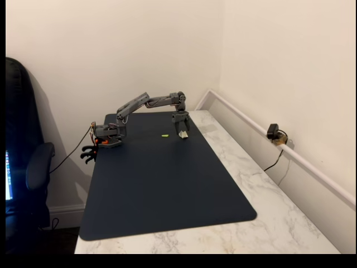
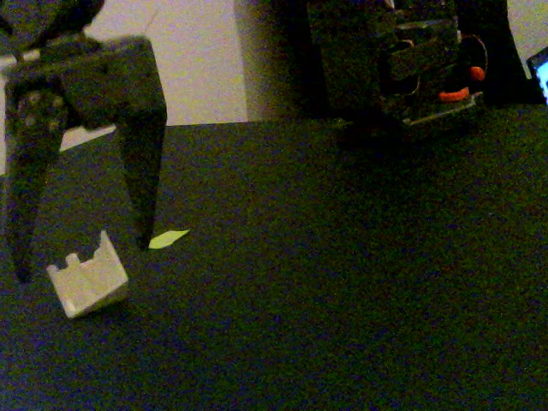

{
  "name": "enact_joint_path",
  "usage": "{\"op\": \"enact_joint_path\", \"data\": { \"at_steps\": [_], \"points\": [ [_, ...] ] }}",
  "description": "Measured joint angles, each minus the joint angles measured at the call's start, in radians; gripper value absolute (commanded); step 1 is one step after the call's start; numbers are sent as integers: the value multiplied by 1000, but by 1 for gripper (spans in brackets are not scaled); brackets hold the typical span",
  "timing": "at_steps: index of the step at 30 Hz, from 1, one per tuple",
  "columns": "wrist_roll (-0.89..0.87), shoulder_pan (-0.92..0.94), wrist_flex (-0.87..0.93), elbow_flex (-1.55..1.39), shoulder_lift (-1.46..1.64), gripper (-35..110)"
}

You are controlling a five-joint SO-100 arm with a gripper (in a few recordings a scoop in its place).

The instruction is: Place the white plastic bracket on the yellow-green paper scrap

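Observation:
The white plastic bracket (image 2: 88, 278) lies on the dark mat, between and just under my gripper's (image 2: 84, 261) two dark fingertips. The fingers stand wide apart and touch nothing, so the gripper is open. The yellow-green paper scrap (image 2: 168, 239) lies flat on the mat just right of the nearer finger (image 2: 141, 171) and a short way from the bracket. In the wider fixed view the gripper (image 1: 182, 133) points down at the mat's far end, with the bracket (image 1: 184, 135) a white speck at its tips and the scrap (image 1: 165, 135) to its left.
The dark blue mat (image 1: 167, 190) covers most of the marble table (image 1: 234, 167). The arm's base (image 1: 109, 137) is clamped at the far left edge. A small camera (image 1: 273, 133) sits by the right wall rail. An office chair (image 1: 33, 167) stands left of the table.

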State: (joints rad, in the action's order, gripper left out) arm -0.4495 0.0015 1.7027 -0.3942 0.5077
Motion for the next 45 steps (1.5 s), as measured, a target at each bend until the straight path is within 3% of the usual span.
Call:
{"op": "enact_joint_path", "data": {
  "at_steps": [15,23,28,37,45],
  "points": [
    [0,2,0,38,-57,35],
    [-2,2,0,40,-58,7],
    [-18,2,0,40,-58,0],
    [-9,2,0,11,-34,0],
    [5,2,0,-161,187,0]
  ]
}}
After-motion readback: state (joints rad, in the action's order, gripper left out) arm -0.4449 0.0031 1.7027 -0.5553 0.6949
